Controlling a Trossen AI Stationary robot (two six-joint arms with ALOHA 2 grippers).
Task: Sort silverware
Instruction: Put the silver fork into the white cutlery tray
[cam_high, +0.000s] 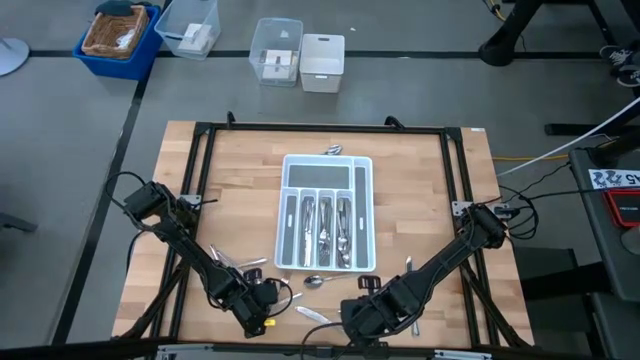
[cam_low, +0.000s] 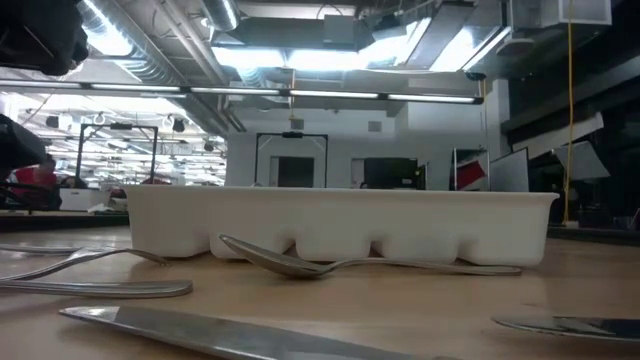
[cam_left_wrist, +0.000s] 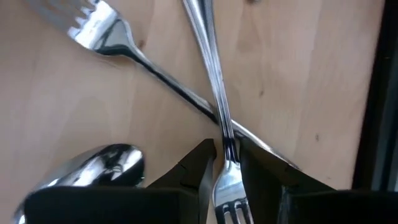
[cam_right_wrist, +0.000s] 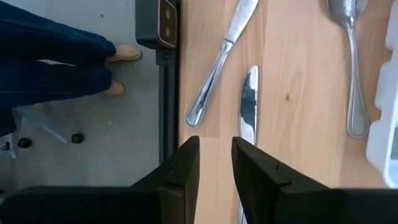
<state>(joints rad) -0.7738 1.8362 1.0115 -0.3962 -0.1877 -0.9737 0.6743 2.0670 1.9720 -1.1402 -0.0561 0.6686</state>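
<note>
In the left wrist view, my left gripper (cam_left_wrist: 227, 149) stands open at the table's near left (cam_high: 262, 300). One finger is on either side of the neck of a fork (cam_left_wrist: 211, 68). That fork lies across the handle of a second fork (cam_left_wrist: 109, 34), beside a spoon bowl (cam_left_wrist: 93, 168). My right gripper (cam_right_wrist: 216, 146) hangs open above the near edge (cam_high: 360, 312), with nothing between its fingers. A knife (cam_right_wrist: 247, 112) lies flat just ahead of it. The white tray (cam_high: 325, 215) at mid-table holds several pieces of silverware.
A second knife (cam_right_wrist: 221, 62) and a spoon (cam_right_wrist: 351, 62) lie near the tray's wall (cam_right_wrist: 385, 124). More pieces rest past the tray's far end (cam_high: 333, 150). A black frame (cam_high: 200, 135) rims the table. A person's legs (cam_right_wrist: 56, 56) stand beyond the near edge. Bins (cam_high: 275, 50) sit on the floor.
</note>
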